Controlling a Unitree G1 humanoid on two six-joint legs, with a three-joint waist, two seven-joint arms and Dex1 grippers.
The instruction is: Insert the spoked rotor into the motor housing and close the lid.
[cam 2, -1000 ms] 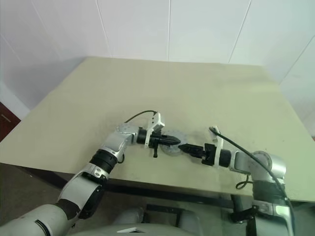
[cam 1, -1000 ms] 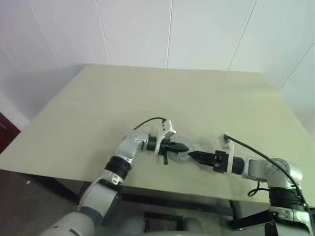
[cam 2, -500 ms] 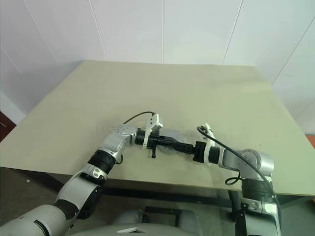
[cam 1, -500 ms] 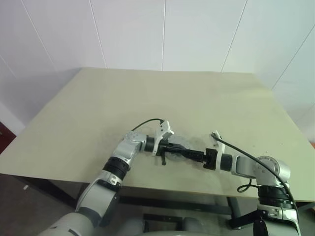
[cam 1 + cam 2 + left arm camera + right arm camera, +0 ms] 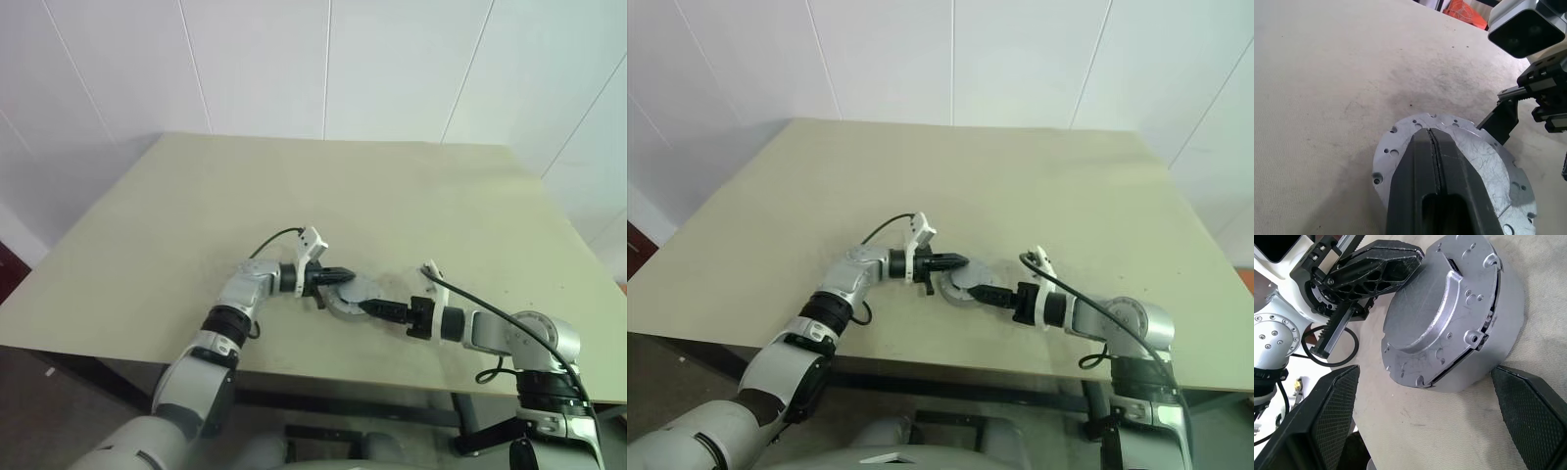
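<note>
A round silver motor housing stands on the table near its front edge. A flat silver-grey lid with small holes sits on top of it, with a thin gap showing along one side. The spoked rotor is hidden. My left gripper is shut with nothing in it, and its tips rest over the lid's far rim. My right gripper is open. Its fingers flank the housing from the right without touching it.
The beige table stretches far behind the housing, up to white panelled walls. Its front edge runs close under both arms. A black cable loops off the right wrist.
My left gripper has drawn back left and away, from over the lid's middle to its rim. The right gripper has stayed open beside the housing. The camera shifted early on.
</note>
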